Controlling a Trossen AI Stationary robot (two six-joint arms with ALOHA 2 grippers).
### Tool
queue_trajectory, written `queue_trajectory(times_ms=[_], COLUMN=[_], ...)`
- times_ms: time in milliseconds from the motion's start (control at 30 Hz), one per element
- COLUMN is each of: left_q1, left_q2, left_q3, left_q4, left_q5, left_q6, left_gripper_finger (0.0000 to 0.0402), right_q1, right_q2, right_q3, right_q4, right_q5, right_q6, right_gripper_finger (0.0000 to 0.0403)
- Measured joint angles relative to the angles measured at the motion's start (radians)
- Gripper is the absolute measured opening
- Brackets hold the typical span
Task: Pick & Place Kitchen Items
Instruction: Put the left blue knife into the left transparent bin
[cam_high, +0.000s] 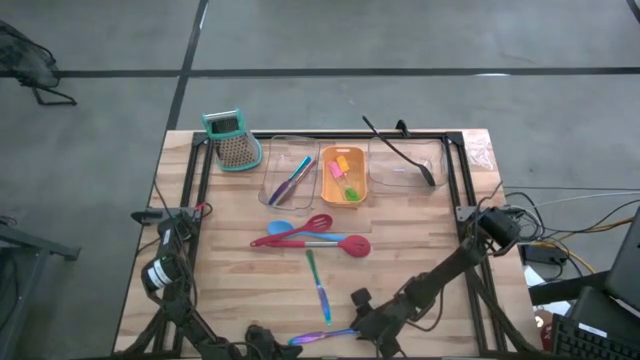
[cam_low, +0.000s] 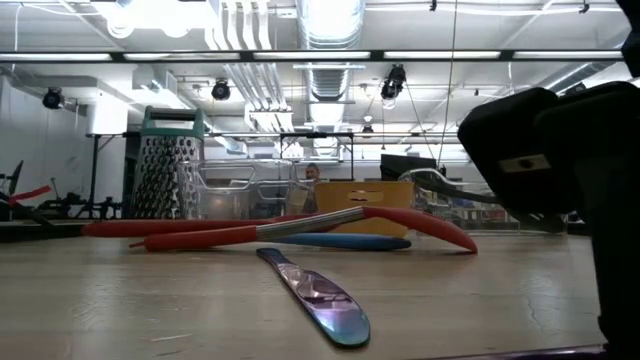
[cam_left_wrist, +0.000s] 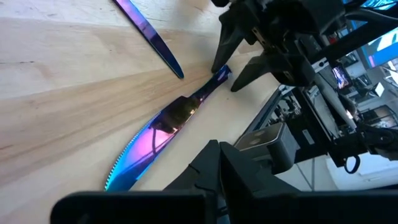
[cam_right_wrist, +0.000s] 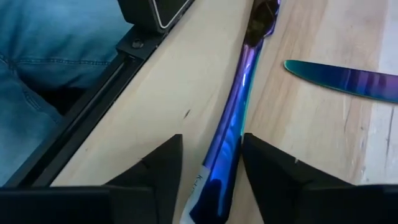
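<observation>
I've got the right gripper (cam_right_wrist: 210, 171) down at the tabletop's (cam_high: 230, 300) near edge, fingers parted w/ the iridescent purple-blue knife (cam_right_wrist: 239, 106) lying between them. The pads look close to its handle but I can't confirm contact, so not calling it held yet. Knife's long axis runs straight out from the gripper, in line w/ the finger gap, blade end pointing toward the left gripper (cam_left_wrist: 211, 180). That one is right beside the blade, jaws apparently closed, holding nothing. A second knife (cam_high: 320, 290) lies just beyond. Right arm is the one placed for the grab; I reckon closing is next.
</observation>
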Motion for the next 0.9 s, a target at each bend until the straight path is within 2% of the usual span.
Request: queue_trajectory(times_ms=[300, 400, 733, 900], left_q1=[0.003, 0.003, 0.003, -0.003], left_q2=[0.000, -0.001, -0.002, -0.009], left_q3=[0.001, 0.001, 0.001, 0.012], left_q4=[0.002, 0.003, 0.003, 0.001], left_q5=[-0.001, 0.000, 0.000, 0.014], left_q6=[0.013, 0.029, 0.127, 0.263], left_gripper_finger=[0.0008, 0.0012, 0.0021, 0.0016], right_q1=[-0.010, -0.013, -0.043, -0.058], right_q2=[-0.003, -0.003, 0.001, 0.006], right_q3=[-0.002, -0.004, 0.013, 0.012], right_q4=[-0.076, -0.077, -0.076, -0.048], right_q5=[0.047, 0.069, 0.065, 0.028], right_q6=[-0.006, -0.021, -0.097, -0.174], right_gripper_finger=[0.0042, 0.0014, 0.0008, 0.0008])
